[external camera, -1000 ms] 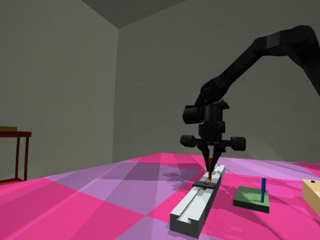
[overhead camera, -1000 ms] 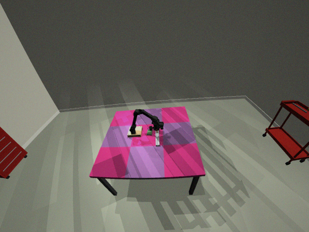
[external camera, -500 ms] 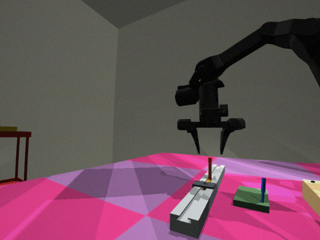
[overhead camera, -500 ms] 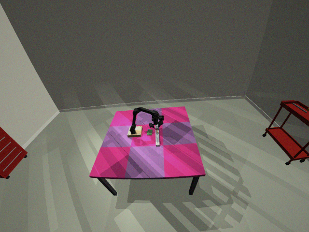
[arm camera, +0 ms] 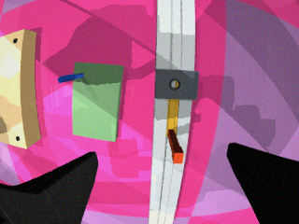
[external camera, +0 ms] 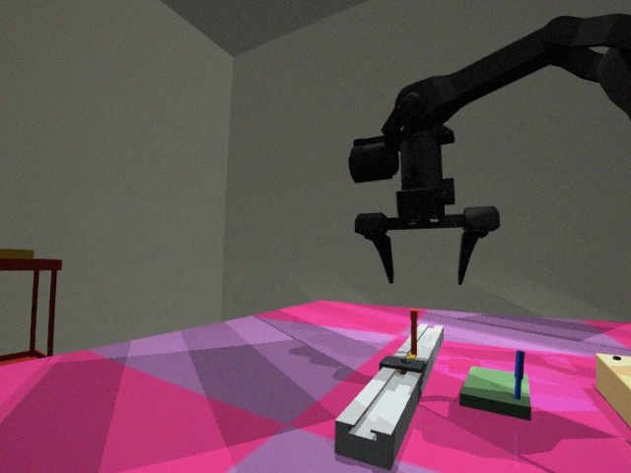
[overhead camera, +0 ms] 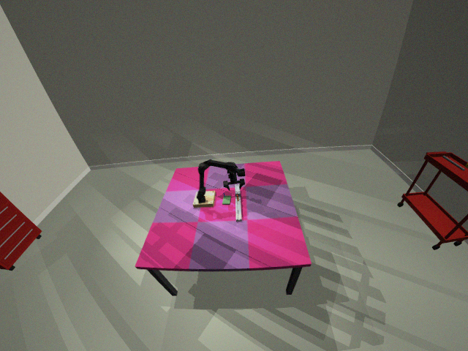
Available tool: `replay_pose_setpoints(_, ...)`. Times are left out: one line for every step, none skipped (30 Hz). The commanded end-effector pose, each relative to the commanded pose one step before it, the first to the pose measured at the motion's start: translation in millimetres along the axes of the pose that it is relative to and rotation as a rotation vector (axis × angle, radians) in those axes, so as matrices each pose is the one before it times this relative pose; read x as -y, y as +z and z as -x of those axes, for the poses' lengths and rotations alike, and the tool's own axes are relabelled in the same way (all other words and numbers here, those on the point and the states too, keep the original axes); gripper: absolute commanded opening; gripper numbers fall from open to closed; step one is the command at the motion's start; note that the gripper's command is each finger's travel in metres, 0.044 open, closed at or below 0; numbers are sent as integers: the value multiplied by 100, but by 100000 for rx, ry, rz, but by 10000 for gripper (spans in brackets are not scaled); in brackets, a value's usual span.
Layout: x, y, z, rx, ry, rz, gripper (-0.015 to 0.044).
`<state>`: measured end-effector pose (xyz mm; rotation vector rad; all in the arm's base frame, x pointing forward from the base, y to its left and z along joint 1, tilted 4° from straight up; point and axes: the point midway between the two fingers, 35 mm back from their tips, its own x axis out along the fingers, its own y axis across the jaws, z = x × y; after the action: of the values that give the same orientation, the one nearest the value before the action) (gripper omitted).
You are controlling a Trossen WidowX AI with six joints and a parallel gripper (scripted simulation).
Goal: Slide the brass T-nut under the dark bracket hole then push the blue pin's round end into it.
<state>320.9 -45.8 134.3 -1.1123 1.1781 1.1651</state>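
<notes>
- Nut [external camera: 402, 371] [arm camera: 173, 114] sits in the rail's [external camera: 380, 407] [arm camera: 175, 51] slot, partly under the bracket [external camera: 402, 363] [arm camera: 163, 91] (orange handle [external camera: 413, 333] [arm camera: 176, 147] upright).
- Gripper [overhead camera: 235, 186] [external camera: 426, 283] [arm camera: 163, 156] hovers above, fingers wide, nothing between.
- Pin [external camera: 519, 373] [arm camera: 71, 77] stands in the tray [external camera: 489, 389] [arm camera: 95, 112].

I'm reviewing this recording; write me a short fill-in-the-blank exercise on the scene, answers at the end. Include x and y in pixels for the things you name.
The orange handle [external camera: 413, 331] [arm camera: 175, 146] sticks up from the slot of the aluminum ____.
The dark bracket [external camera: 402, 363] [arm camera: 163, 85] has a round ____ in it.
The pin standing in the green tray [overhead camera: 226, 201] [external camera: 491, 384] [arm camera: 95, 114] is ____ in color.
The end effector [overhead camera: 234, 187] [external camera: 426, 283] [arm camera: 163, 156] is ____, with nothing between its fingers.

Missing words: rail; hole; blue; open
</notes>
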Motion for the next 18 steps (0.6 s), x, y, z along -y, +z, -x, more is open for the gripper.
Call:
replay_pose_setpoints(-2535, 1696, 534, -294, -843, -29146, 440)
replay_pose_setpoints(-823, 190, 18, 18, 72, -8672, 440)
replay_pose_setpoints(-835, 96, -2, 11, 74, -8672, 440)
replay_pose_setpoints(-757, 50, -25, 8, 67, -7893, 440)
replay_pose_setpoints(-753, -26, -40, 2, 68, -7887, 440)
replay_pose_setpoints(-739, -82, -57, -2, 68, -7848, 440)
replay_pose_setpoints(-721, -157, -72, -8, 68, -7848, 440)
replay_pose_setpoints(-696, -229, -86, -14, 67, -7848, 440)
replay_pose_setpoints(-663, -297, -100, -20, 66, -7848, 440)
replay_pose_setpoints(-624, -361, -115, -26, 65, -7848, 440)
replay_pose_setpoints(-573, -417, -128, -31, 62, -7778, 440)
replay_pose_setpoints(-409, -364, -109, -28, 47, -6055, 440)
replay_pose_setpoints(-227, -235, -70, -18, 27, -3633, 440)
replay_pose_setpoints(-78, -154, -22, -14, 8, -1212, 440)
replay_pose_setpoints(0, 0, 0, 0, 0, 0, 440)
replay_pose_setpoints(0, 0, 0, 0, 0, 0, 440)
replay_pose_setpoints(0, 0, 0, 0, 0, 0, 440)
replay_pose_setpoints(0, 0, 0, 0, 0, 0, 440)
